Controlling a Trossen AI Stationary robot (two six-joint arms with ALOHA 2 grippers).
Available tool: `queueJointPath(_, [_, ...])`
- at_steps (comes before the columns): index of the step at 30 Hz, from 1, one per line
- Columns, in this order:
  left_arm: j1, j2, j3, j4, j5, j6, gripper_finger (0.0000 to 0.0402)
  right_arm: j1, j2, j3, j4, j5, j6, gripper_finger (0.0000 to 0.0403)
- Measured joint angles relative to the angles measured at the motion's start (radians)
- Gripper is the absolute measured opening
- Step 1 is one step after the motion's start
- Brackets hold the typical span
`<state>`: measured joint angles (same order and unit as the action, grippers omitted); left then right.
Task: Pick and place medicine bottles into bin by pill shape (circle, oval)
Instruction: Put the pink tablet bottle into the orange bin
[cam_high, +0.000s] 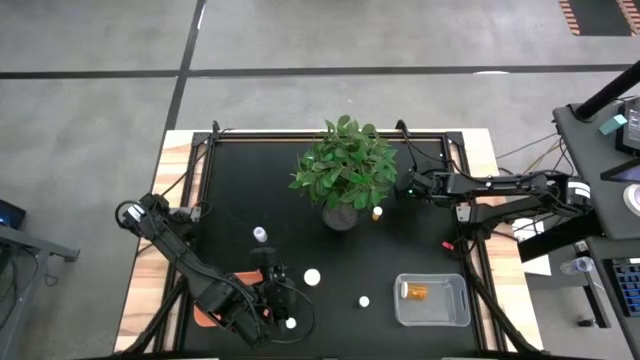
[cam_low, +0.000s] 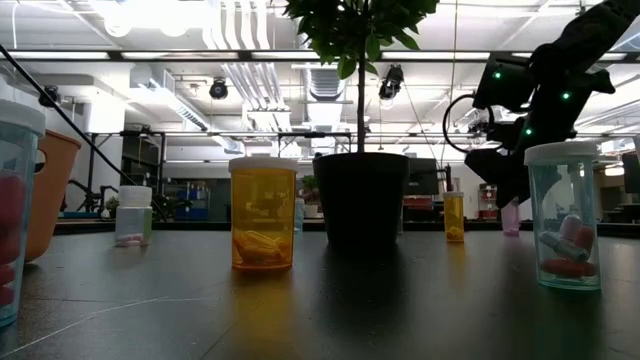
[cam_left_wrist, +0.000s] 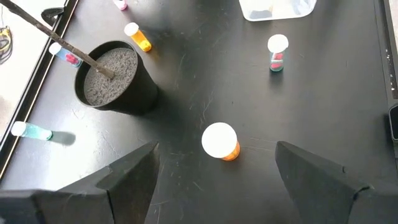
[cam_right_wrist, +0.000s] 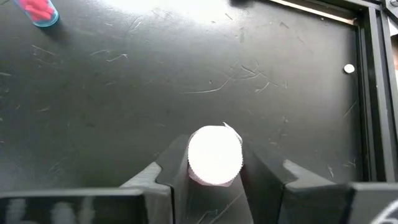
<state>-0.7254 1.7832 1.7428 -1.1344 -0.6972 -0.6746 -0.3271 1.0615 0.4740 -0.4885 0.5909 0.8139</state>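
My right gripper is shut on a small white-capped bottle at the table's far right, beside the potted plant. In the low view this pinkish bottle shows below the gripper. My left gripper is open near the front left. Its fingers stand apart on either side of an orange bottle with a white cap, which stands on the table a little ahead of them; it also shows in the high view. The clear bin holds one orange bottle. The orange bin is mostly hidden under my left arm. My right gripper pinches the bottle's body just below the white cap between its two fingers, one on each side. The fingers come from above, slanting in from the table's right. The bottle is upright. Whether its base is on the table, I cannot tell.
Other bottles stand loose on the black table: one left of the plant, an orange one by the pot, one near the clear bin, one at the front. The plant's pot stands mid-table.
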Motion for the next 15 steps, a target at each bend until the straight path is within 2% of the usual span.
queueJointPath(5, [0.000,0.000,0.000,0.000,-0.001,0.000,0.0299,0.003,-0.017,0.002,-0.011,-0.001,-0.026,0.0115])
queueJointPath(9, [0.000,0.000,0.000,0.002,-0.001,-0.001,0.0299,0.042,-0.080,0.037,-0.082,-0.001,-0.047,0.0123])
queueJointPath(15, [0.000,0.000,0.000,0.030,-0.001,-0.001,0.0299,0.227,-0.206,0.132,-0.287,-0.016,-0.006,0.0114])
